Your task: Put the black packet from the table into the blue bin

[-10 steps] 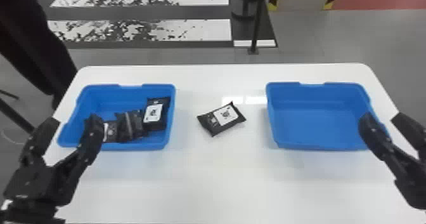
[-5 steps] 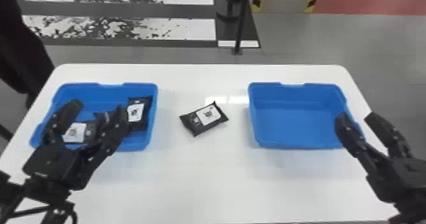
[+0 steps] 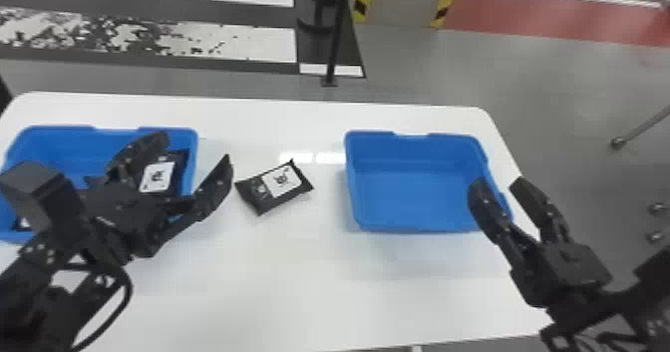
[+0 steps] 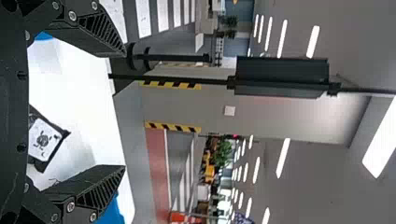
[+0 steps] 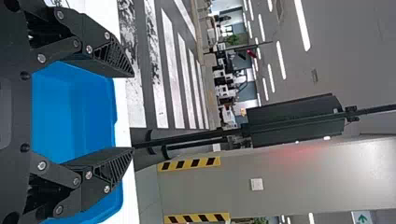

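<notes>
On the white table, the black packet [image 3: 275, 186] with its white label lies between two blue bins. The right-hand blue bin [image 3: 418, 229] has nothing in it. My left gripper [image 3: 193, 149] is over the left bin, its fingers spread, the packet just right of it. In the left wrist view the packet [image 4: 44, 140] shows beyond the open left gripper [image 4: 125, 111]. My right gripper [image 3: 498, 184] stands open at the right-hand bin's right edge; in the right wrist view the right gripper [image 5: 134, 112] has the bin [image 5: 74, 116] beyond its spread fingers.
The left blue bin [image 3: 117, 132] holds several black packets, one [image 3: 158, 176] partly behind my left gripper. The white table [image 3: 299, 286] has its right edge near my right gripper. A dark pole stands behind the table.
My left gripper has moved right across the left bin toward the packet, its fingers still spread. The head view has shifted and turned, while the packet and bins keep their places on the table.
</notes>
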